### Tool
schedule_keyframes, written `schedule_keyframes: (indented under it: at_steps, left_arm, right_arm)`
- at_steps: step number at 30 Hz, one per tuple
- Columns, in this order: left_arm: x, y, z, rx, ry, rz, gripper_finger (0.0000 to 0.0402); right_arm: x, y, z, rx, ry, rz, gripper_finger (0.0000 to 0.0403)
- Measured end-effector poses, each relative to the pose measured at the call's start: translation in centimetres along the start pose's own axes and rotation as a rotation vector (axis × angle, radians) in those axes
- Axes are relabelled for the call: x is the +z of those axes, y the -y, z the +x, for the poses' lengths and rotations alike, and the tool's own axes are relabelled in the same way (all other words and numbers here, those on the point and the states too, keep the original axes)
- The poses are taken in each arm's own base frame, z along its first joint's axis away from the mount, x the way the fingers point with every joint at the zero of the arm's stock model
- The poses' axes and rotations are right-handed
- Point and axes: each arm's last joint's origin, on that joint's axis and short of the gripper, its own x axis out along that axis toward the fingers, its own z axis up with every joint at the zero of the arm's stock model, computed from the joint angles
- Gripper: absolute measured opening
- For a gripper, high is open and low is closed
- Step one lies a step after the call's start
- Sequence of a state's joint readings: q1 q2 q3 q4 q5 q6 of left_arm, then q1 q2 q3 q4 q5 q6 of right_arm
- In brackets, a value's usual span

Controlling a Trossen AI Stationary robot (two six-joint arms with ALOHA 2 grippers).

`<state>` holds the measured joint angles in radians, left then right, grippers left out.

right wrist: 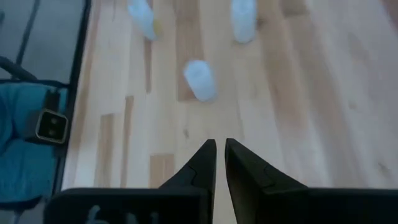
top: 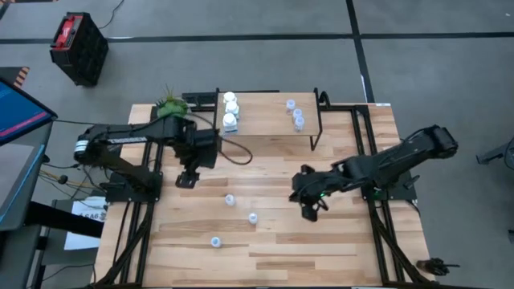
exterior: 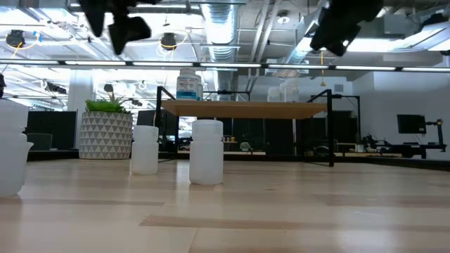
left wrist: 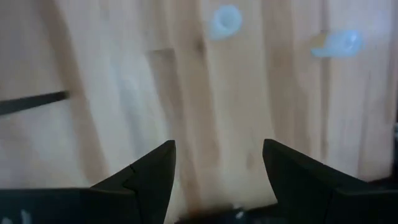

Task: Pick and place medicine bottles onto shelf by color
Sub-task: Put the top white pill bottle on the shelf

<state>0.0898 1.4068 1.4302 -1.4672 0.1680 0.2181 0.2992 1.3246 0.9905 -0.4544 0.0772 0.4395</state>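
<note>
The shelf stands at the table's far middle. Three white bottles stand on its left end and three pale bluish bottles on its right end. Three more small bluish bottles stand on the tabletop: one, one and one. My left gripper is open and empty above the table, left of these bottles; two of them show in its wrist view. My right gripper is shut and empty above the table, right of them; the nearest bottle lies ahead of its fingers.
A potted plant stands at the far left corner beside the shelf. Black metal frame rails run along the table's sides. In the low view the three table bottles stand left of the shelf's right black leg.
</note>
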Motion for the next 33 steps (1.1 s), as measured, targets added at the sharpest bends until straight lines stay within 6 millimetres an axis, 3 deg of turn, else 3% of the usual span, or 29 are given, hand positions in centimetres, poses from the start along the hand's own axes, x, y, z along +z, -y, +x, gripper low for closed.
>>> schedule_keyframes:
  at_steps: [8,16,23,33]
  left_arm:
    - [-5.3,3.6,4.1,-0.084,0.189,-0.074,0.0226]
    - [-8.6,5.5,8.7,0.044,0.524,-0.149,0.0202]
    - [-9.1,5.5,11.5,0.173,0.705,-0.279,0.0180]
    - [-9.2,5.1,15.1,0.244,0.644,-0.262,0.0177]
  right_arm:
    - [-1.4,-2.2,6.3,0.022,-0.037,-0.053,0.0059]
    - [-3.0,-3.5,11.1,0.013,-0.020,-0.069,0.0059]
    - [-3.5,-3.2,12.2,-0.052,-0.024,-0.037,0.0059]
    - [-3.1,-1.8,12.4,-0.026,-0.072,-0.025,0.0073]
